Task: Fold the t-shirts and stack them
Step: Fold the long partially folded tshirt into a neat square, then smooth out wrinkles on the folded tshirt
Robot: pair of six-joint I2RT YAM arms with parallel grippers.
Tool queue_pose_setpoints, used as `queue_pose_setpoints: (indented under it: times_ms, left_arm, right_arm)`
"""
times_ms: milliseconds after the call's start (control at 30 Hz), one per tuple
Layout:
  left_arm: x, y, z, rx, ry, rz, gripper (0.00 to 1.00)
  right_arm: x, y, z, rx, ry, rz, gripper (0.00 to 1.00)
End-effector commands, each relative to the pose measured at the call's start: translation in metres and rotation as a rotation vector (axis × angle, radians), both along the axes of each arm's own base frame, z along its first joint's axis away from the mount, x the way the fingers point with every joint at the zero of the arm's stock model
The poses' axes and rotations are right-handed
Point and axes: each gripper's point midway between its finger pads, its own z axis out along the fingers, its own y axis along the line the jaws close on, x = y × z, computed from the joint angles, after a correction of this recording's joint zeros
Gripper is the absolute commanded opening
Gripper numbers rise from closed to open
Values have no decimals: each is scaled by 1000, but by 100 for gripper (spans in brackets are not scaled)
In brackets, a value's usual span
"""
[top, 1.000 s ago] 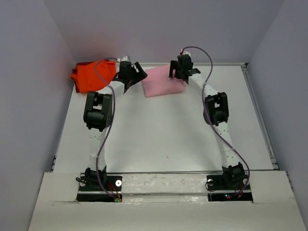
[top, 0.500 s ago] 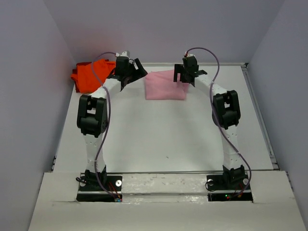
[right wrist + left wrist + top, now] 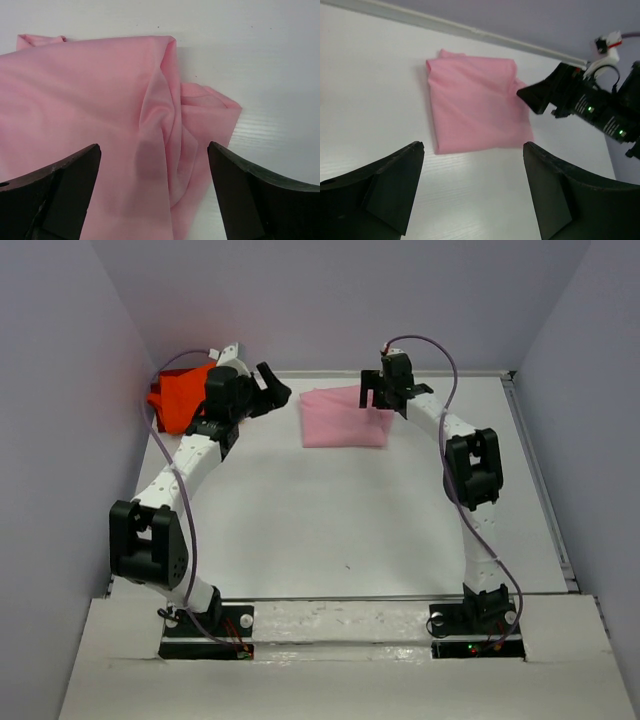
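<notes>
With left hand (image 3: 472,146) and right hand (image 3: 152,147) both wide open and empty, pinching just the pink shirt (image 3: 343,420)'s bunched top layer could pull its fold apart.

A white counter (image 3: 330,510) is lying between pale lilac walls (image 3: 400,300); a thin rail (image 3: 545,490) is running along its 3 o'clock edge, a dark speck (image 3: 347,565) sitting toward 6 o'clock.
</notes>
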Motion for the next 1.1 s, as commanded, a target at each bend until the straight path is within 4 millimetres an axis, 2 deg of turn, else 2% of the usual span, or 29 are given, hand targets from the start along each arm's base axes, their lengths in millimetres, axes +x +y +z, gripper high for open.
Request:
queue_pose_setpoints:
  times_ms: [0, 67, 100, 200, 233, 333, 400, 433, 500, 533, 567, 633, 667, 800, 1033, 1067]
  left_arm:
    - [-14, -15, -41, 11, 87, -59, 90]
    - [-18, -20, -45, 1, 102, -78, 89]
    - [-20, -24, -41, -12, 95, -102, 90]
    - [-20, -26, -41, -20, 94, -110, 90]
    - [-20, -27, -46, -19, 113, -113, 90]
    - [-20, -29, -46, -26, 115, -129, 90]
    - [-20, -30, -45, -28, 115, -130, 90]
    - [-20, -29, -46, -25, 117, -129, 89]
    - [-19, -29, -49, -22, 122, -126, 90]
    - [-20, -30, -51, -20, 126, -129, 89]
    - [-19, -30, -50, -23, 126, -127, 90]
    - [-19, -30, -54, -22, 133, -130, 89]
    - [-19, -31, -54, -23, 136, -131, 90]
    - [-18, -31, -57, -24, 142, -135, 90]
    - [-18, -32, -58, -24, 147, -138, 90]
    - [-18, -32, -58, -24, 145, -138, 90]
  right_arm:
    - [22, 21, 6, 29, -41, 58, 92]
    - [29, 25, 13, 42, -46, 61, 90]
    - [30, 28, 2, 47, -26, 67, 89]
    - [28, 40, -8, 82, -5, 85, 83]
    - [27, 41, -14, 86, 7, 80, 81]
    - [23, 43, -29, 104, 41, 75, 77]
    - [21, 42, -34, 107, 50, 71, 71]
    - [18, 41, -41, 104, 64, 69, 61]
    - [16, 40, -41, 102, 67, 70, 55]
    - [15, 40, -42, 98, 68, 70, 38]
    - [13, 39, -42, 99, 73, 70, 25]
    - [11, 37, -42, 92, 73, 62, 6]
    - [10, 36, -42, 86, 75, 63, 1]
    - [4, 31, -43, 70, 87, 56, 0]
    - [-10, 13, -4, 23, 59, 11, 0]
    - [-14, 11, 10, 23, 51, 9, 0]
